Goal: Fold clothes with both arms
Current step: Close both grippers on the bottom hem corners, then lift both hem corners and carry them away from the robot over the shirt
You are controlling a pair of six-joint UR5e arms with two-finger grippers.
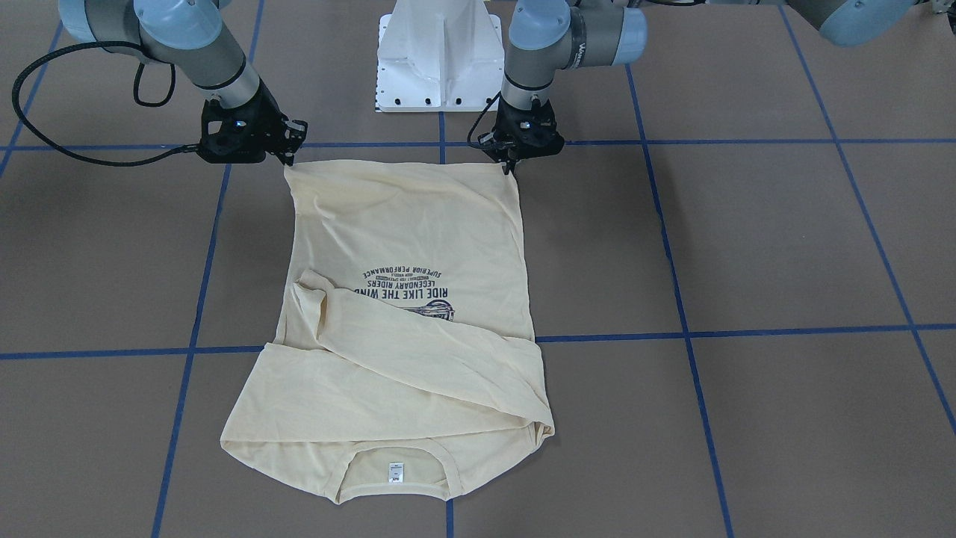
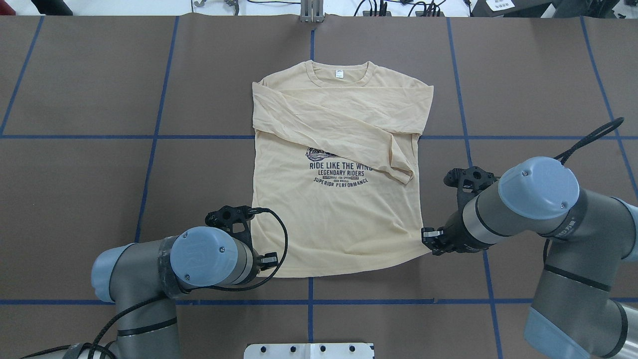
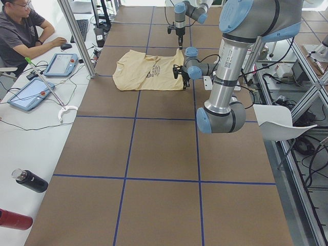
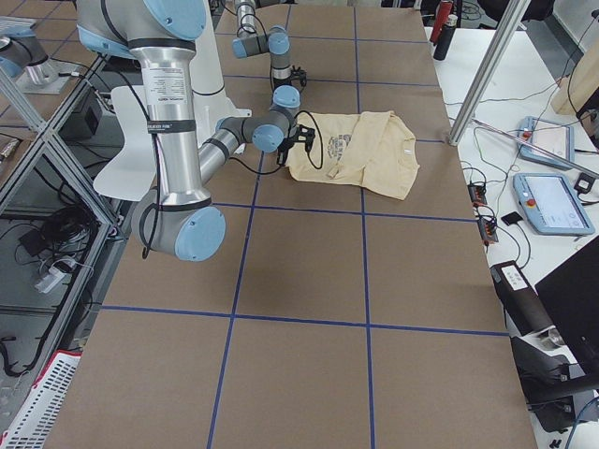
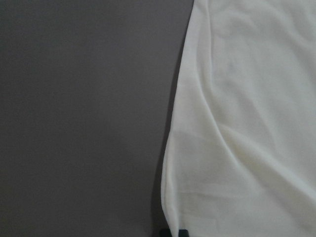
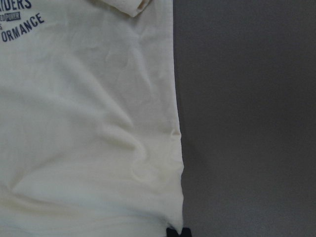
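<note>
The pale cream T-shirt (image 2: 344, 219) lies face up at the middle of the brown table (image 2: 99, 199). It is spread mostly flat, with its collar toward 12 o'clock and its hem toward 6 o'clock in the overhead view. A small white neck tag (image 2: 339, 74) shows inside the collar. The sleeves are folded in over the chest. The upper sleeve (image 2: 339, 134) slants from the 10 o'clock shoulder to a cuff near 3 o'clock and covers the top of the navy lettering (image 2: 340, 172). The hem runs nearly straight between its two corners.

The left gripper (image 1: 511, 167) is pinched on the hem's 7 o'clock corner. In the left wrist view the shirt's side edge runs down to the black fingertips (image 5: 182, 233). The right gripper (image 1: 288, 160) is clamped likewise on the 5 o'clock corner, which meets its fingertips (image 6: 173, 232) in the right wrist view. The left arm (image 2: 149, 274) comes in from 7 o'clock and the right arm (image 2: 548, 214) from 4 o'clock, both wrists low over the table.

The white pedestal base (image 2: 309, 350) stands at 6 o'clock, near the hem. Blue tape lines (image 2: 149, 135) cross the table in a grid. In the left side view an operator (image 3: 20, 31) sits at a bench beside the table. A black bottle (image 3: 29, 180) and a red bottle (image 3: 13, 219) lie farther along that bench.
</note>
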